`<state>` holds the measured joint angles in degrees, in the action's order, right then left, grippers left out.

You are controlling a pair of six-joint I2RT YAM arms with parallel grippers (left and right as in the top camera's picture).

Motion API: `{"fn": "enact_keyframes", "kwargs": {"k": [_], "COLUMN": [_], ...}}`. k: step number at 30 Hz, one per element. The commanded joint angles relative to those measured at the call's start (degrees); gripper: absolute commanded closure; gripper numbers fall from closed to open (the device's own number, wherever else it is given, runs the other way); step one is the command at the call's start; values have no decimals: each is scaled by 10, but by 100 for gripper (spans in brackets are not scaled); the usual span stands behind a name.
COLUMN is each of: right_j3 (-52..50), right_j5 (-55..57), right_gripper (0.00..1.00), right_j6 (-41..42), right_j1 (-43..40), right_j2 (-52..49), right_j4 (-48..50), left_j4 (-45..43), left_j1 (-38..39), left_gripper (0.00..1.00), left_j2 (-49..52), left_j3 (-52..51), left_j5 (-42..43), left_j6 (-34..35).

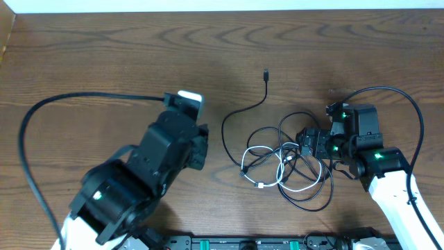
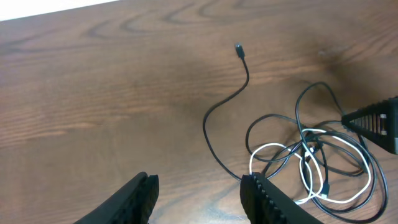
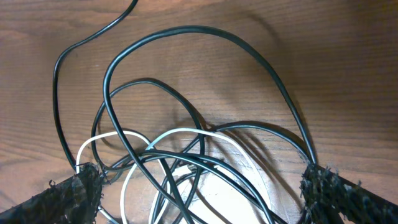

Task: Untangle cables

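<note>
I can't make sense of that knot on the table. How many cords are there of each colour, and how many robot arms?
White cords: 1
Black cords: at least 2; the tangle hides whether there are more
Robot arms: 2
Total: at least 5

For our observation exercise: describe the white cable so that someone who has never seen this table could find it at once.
On the wooden table, look right of the middle for the tangle of thin looped cables. Woven through it is the white cable, the only one that is not black.
</note>
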<state>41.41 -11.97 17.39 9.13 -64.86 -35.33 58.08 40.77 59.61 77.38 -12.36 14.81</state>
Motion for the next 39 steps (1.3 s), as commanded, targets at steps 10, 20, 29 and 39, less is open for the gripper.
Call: {"fn": "enact_keyframes", "kwargs": {"k": [10,20,29,39], "right_j3": [-3,-3,-3,-2], "right_j5": [-2,-2,-2,-17], "right_gripper": [1,1,1,1], "right_j6": [3,3,4,4], "right_j1": [-2,-2,-2,-2], "right_j2": [0,0,0,4], "right_j4": [-3,-3,-2,-14], "left_j4": [-15,-31,-31,-33], "left_j1": [-1,-1,-1,-1], "left_gripper": [46,34,31,22], "left_j2": [45,67,134,248], "left_j3": [7,7,7,6], "left_j5": [7,14,14,14], "left_j6": [36,35,35,35]}}
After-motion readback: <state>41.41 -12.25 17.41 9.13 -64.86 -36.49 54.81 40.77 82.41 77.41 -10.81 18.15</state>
